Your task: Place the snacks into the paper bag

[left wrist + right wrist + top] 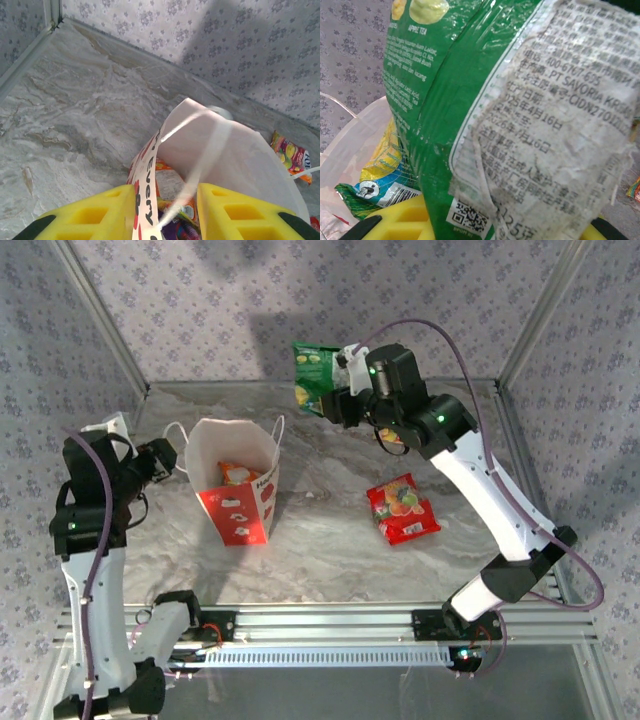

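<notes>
Green foil is clamped in the right hand: the green packet hangs upright from its fingers, lifted off the bench above the middle of the far edge. In the right wrist view its back, with a creased white label, lies across the yellow fingers.

The left hand sits at the left wall of the paper bag. Its fingers stand apart, with the bag's lettered rim and a white cord handle running between them.

The bag stands upright and open, left of the bench's middle. An orange packet lies inside it. The red packet, printed with fruit, lies flat on the bench right of the middle, well apart from the bag.
</notes>
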You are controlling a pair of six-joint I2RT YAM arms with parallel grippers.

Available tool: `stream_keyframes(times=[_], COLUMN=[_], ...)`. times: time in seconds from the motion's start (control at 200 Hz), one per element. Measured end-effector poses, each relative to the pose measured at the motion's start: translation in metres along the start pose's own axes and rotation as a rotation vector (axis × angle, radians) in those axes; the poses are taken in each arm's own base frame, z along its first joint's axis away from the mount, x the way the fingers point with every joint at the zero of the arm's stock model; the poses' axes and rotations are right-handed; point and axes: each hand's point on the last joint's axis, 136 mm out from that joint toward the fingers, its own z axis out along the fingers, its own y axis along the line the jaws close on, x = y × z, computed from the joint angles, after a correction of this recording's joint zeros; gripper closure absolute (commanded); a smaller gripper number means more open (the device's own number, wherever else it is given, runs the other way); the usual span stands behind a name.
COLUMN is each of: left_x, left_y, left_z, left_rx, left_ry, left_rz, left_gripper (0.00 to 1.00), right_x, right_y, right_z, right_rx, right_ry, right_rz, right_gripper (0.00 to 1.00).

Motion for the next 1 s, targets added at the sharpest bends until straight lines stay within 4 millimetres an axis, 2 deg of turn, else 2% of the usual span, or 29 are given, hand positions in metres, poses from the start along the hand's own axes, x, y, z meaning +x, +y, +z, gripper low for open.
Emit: stream_keyframes(times=[0.1,0.26,0.595,0.665,0.745,0.835,0.999], left_x=[-0.004,-0.006,-0.003,-0.004,-0.005,-0.007,-0.009], left_y=[-0.002,-0.003,-0.001,-0.001,-0.002,-0.003,-0.004], left_z=[-0.007,-0.008,0.022,0.026,0.026,0.027,0.027], left_rx=[0.001,0.005,-0.004,-0.002,0.001,0.008,0.011], left_ry=[-0.019,-0.02,0.063,0.068,0.062,0.055,0.046], left_rz=[0.004,0.006,0.011,0.011,0.013,0.028,0.046], left_gripper=[0.61,0.61,0.63,0.65,0.75,0.8,0.89], right_x=[0.001,0.002,-0.017,-0.022,-0.026,-0.028,-0.03], right_y=[0.004,0.015,0.038,0.044,0.054,0.065,0.09], right_z=[0.0,0.0,-0.014,-0.016,-0.018,-0.018,-0.009], right_rx=[-0.008,-0.03,-0.072,-0.087,-0.115,-0.152,-0.216], right_ry=[0.002,0.001,-0.069,-0.091,-0.112,-0.121,-0.122], right_rz=[-0.008,-0.034,-0.089,-0.095,-0.101,-0.109,-0.126], right_gripper=[0.69,0.69,0.7,0.7,0.7,0.7,0.7])
